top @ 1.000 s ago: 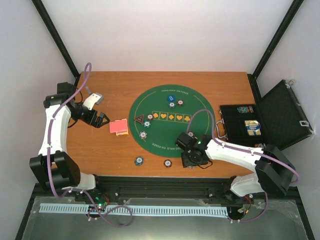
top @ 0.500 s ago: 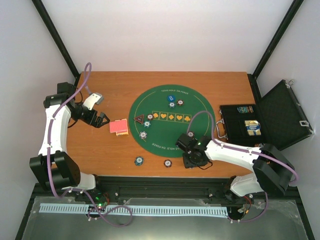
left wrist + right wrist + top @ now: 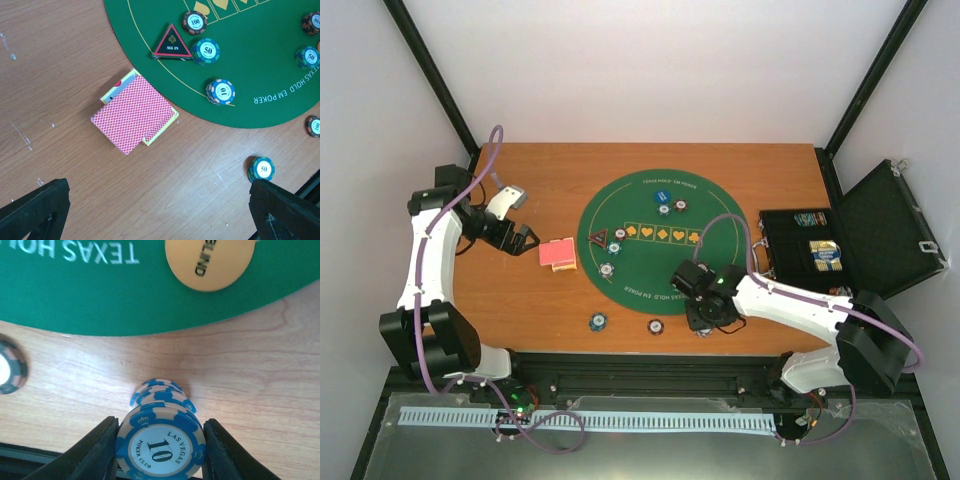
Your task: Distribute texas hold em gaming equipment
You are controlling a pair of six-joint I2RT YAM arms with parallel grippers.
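Right end effector (image 3: pixel 161 442) has narrowed onto blue 10-chip stack (image 3: pixel 160 427) beside green mat (image 3: pixel 100 295); lift may follow. Left end effector (image 3: pixel 160 215) wide.

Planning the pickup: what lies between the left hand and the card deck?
Only bare wooden table separates left hand and card deck, per left wrist view.

The left arm (image 3: pixel 425 255) and right arm (image 3: pixel 790 305) wear white shells between chunky black joints. A purple cable (image 3: pixel 496 140) loops along each. The left gripper (image 3: pixel 529 240) has matte black fingers (image 3: pixel 35 210); a green light (image 3: pixel 718 283) glows by the right wrist.
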